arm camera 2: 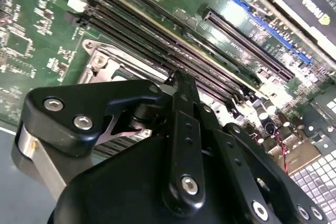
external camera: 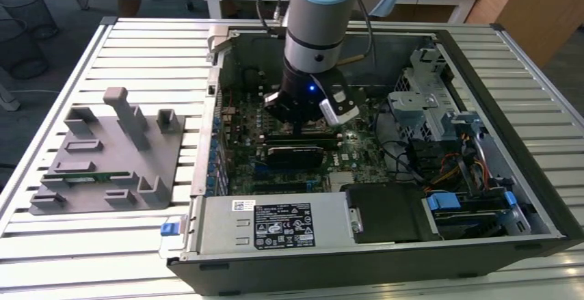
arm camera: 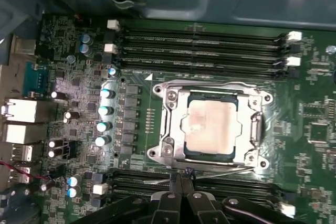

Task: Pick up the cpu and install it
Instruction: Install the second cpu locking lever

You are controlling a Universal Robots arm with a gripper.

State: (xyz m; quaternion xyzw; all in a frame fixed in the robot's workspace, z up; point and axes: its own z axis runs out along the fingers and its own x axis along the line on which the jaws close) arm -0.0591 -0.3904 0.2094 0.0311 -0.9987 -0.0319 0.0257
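The cpu [arm camera: 210,124], a square chip with a dull silver top, lies flat in the socket on the green motherboard [arm camera: 310,150]. A metal socket frame [arm camera: 169,103] sits around and over its edges. My gripper [arm camera: 181,176] is shut, its tips together just outside the socket's edge, at the thin metal lever [arm camera: 231,171] and nothing visibly between them. In the second wrist view the shut gripper [arm camera 2: 176,80] points down at the socket frame [arm camera 2: 100,59]. In the exterior view the arm reaches down into the open computer case [external camera: 474,102], with the gripper [external camera: 303,129] low over the board.
Black memory slots [arm camera: 205,43] run along both sides of the socket. A row of capacitors [arm camera: 105,111] stands nearby. A grey fixture [external camera: 109,156] holding a green memory stick [external camera: 87,175] lies at the exterior view's left. The power supply [external camera: 273,221] and drive cage [external camera: 429,102] crowd the case.
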